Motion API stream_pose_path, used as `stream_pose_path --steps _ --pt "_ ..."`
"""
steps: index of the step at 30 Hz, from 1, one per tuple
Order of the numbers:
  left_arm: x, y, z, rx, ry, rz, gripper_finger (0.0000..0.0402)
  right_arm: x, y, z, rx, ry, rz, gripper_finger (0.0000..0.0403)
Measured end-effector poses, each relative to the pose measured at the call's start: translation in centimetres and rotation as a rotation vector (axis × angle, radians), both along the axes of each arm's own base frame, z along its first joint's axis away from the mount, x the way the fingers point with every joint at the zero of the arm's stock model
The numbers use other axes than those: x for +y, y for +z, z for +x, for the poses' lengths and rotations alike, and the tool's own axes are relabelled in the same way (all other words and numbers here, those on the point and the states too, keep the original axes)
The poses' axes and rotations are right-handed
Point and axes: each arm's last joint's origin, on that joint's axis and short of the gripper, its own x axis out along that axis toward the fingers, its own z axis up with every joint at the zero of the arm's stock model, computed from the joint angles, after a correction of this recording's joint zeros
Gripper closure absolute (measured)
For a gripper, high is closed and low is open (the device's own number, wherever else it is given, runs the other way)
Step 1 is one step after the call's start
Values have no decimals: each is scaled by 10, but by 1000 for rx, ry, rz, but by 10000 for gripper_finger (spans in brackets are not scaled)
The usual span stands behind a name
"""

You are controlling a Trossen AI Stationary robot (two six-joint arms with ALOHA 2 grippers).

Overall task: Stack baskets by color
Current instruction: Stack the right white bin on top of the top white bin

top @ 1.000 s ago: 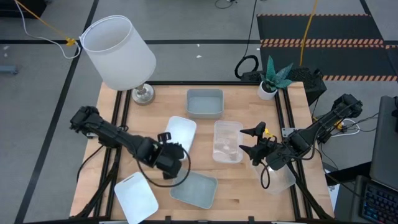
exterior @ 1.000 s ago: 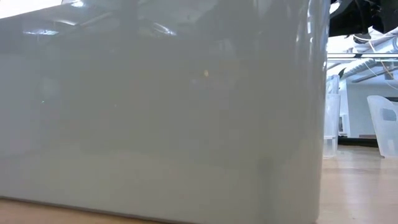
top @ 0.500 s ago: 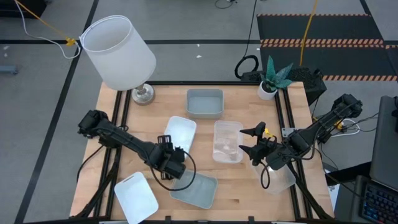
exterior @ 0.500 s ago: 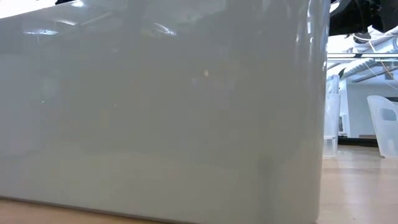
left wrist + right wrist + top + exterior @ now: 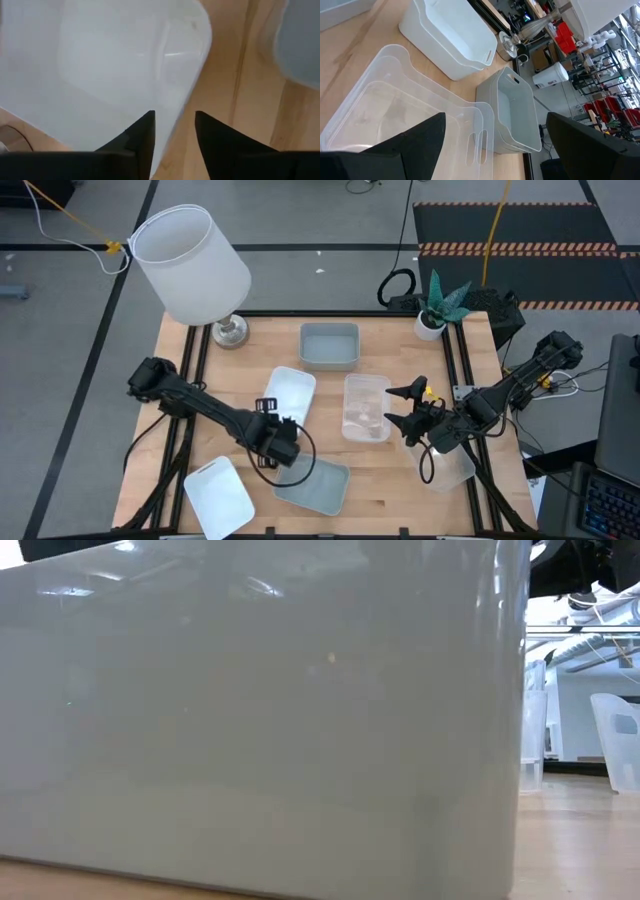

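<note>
grey-blue basket (image 5: pixel 260 710) blocks the low view

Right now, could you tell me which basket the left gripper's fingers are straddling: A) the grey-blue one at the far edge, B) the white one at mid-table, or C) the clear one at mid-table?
B: in the left wrist view the left gripper has its fingers either side of the white basket's rim.

White baskets (image 5: pixel 288 393), grey-blue baskets (image 5: pixel 329 346), clear baskets (image 5: pixel 366 407); pale wood counter (image 5: pixel 400 490); white lampshade (image 5: pixel 190 262); green plant (image 5: pixel 445 296).
</note>
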Motion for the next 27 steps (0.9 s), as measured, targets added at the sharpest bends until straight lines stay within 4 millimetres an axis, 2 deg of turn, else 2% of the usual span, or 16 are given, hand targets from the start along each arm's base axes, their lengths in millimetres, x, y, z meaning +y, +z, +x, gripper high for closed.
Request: stream_pose_path --steps 8,17,27 --pt "-1 -20 -4 15 46 -76 307 0 0 0 0 0 0 64" --pt "-1 -21 -4 -15 134 -89 357 0 0 0 0 0 0 64" --pt "-2 -21 -3 -6 64 -84 371 0 0 0 0 0 0 64"
